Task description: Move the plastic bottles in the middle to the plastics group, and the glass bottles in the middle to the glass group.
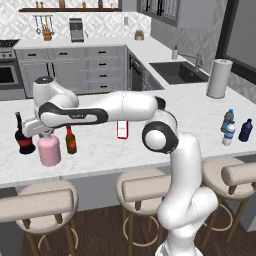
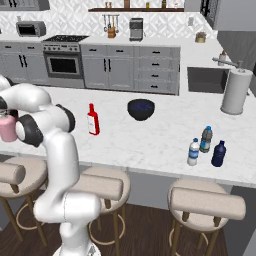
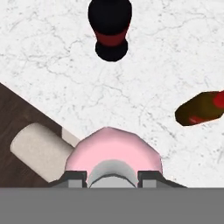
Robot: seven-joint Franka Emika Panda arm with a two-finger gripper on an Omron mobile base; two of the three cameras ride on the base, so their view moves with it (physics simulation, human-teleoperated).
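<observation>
Left base view: my gripper (image 1: 48, 136) clamped on neck of pink bottle (image 1: 49, 150), held upright from above so it won't tip. Black bottle (image 1: 23, 136) just to one side of pink one, brown bottle (image 1: 71, 140) just to other; glass grp, so I judge drop spot is here. Can't tell if base touches counter (image 1: 100, 150).

Right base view: red bottle (image 2: 93, 120) well apart from pink bottle (image 2: 7, 127), mid counter, not yet moved. White-capped bottle (image 2: 193, 152) already w/ plastics.

Hand view: pink bottle betw my fingertips (image 3: 72, 176); black bottle beyond it.
</observation>
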